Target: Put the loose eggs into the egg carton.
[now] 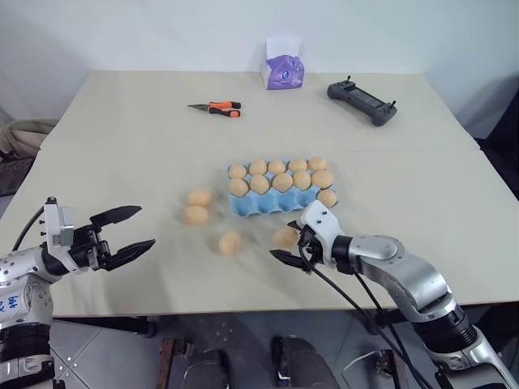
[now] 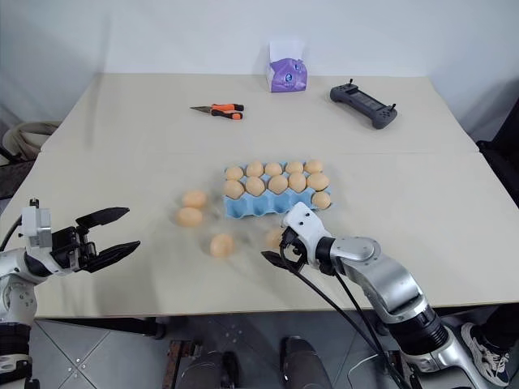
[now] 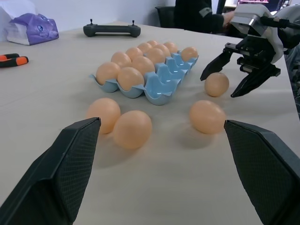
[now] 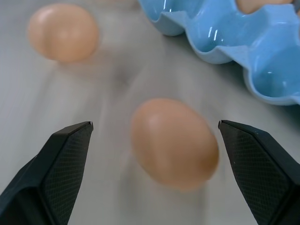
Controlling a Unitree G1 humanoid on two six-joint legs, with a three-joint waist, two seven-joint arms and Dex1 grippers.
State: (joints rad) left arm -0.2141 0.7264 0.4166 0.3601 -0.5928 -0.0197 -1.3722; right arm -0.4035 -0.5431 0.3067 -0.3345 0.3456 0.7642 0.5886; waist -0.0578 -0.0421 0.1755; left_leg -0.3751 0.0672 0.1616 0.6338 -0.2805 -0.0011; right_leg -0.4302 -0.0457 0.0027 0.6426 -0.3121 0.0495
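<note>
Surface: beige worktop (image 1: pixel 122 138) against a white wall.
Loose eggs: four smooth, pale orange-tan ovals at frame centre, just below and left of the carton; nearest egg (image 4: pixel 174 141) lies between the right claw's fingers.
Carton: light blue moulded tray (image 1: pixel 243 204), front cups empty except the rightmost.
Right claw (image 1: pixel 290 241): wide open, empty.
Left claw (image 1: pixel 136 233): wide open, empty, lower left.
Advice: centre the egg, close gently, lift straight.

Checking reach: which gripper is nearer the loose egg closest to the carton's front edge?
Right. The right gripper hangs open around that egg; the left gripper, also open, hovers far off past the other eggs.
</note>
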